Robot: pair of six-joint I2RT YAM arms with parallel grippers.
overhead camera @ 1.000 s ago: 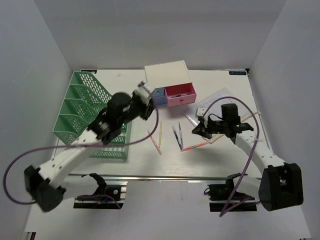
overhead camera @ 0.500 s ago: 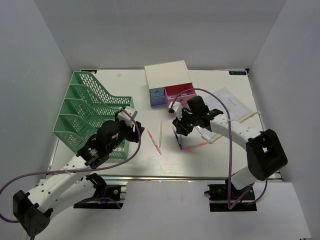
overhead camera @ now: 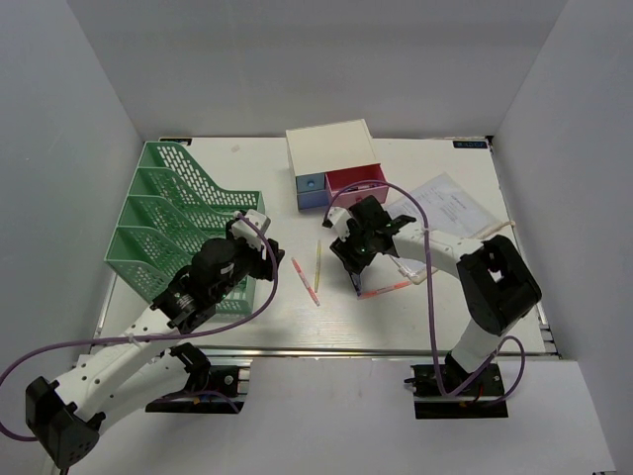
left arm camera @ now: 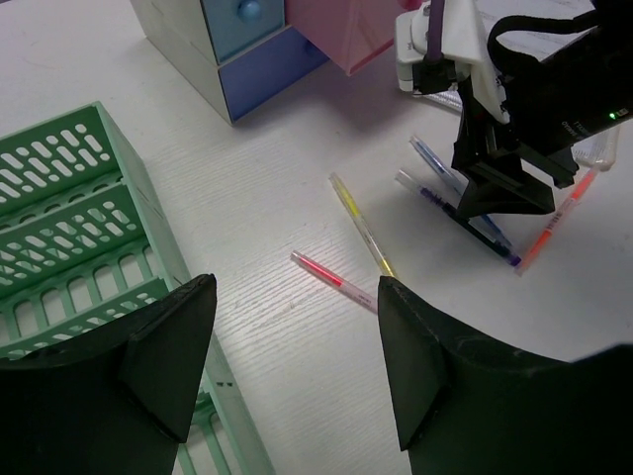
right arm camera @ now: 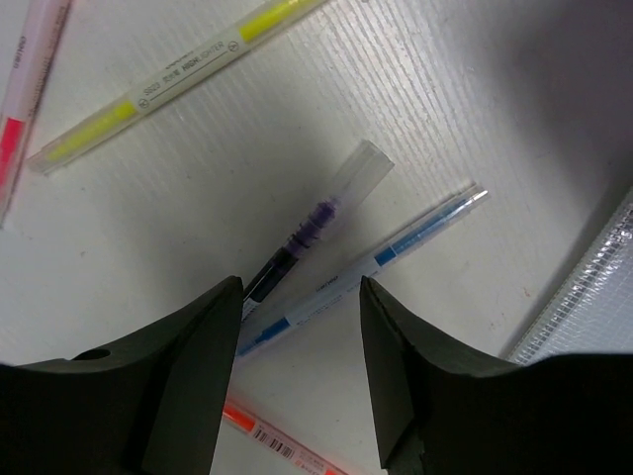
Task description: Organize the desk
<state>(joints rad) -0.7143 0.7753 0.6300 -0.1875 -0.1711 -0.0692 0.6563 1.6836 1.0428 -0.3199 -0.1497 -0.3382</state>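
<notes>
The off-white desk holds loose pens in its middle. My right gripper is open and low over a purple pen and a blue pen, with both pens' near ends between its fingers. An orange pen lies just below them. My left gripper is open and empty beside the green rack, facing a pink highlighter and a yellow highlighter. The right gripper also shows in the left wrist view, just above the two pens.
A green mesh file rack stands at the left. A white drawer box with a blue drawer and a pink drawer stands at the back. Papers and a clear pouch lie at the right.
My left arm pulled back from the drawer box to the rack's corner and then stayed. My right arm swung left from the papers and came down over the purple and blue pens.
</notes>
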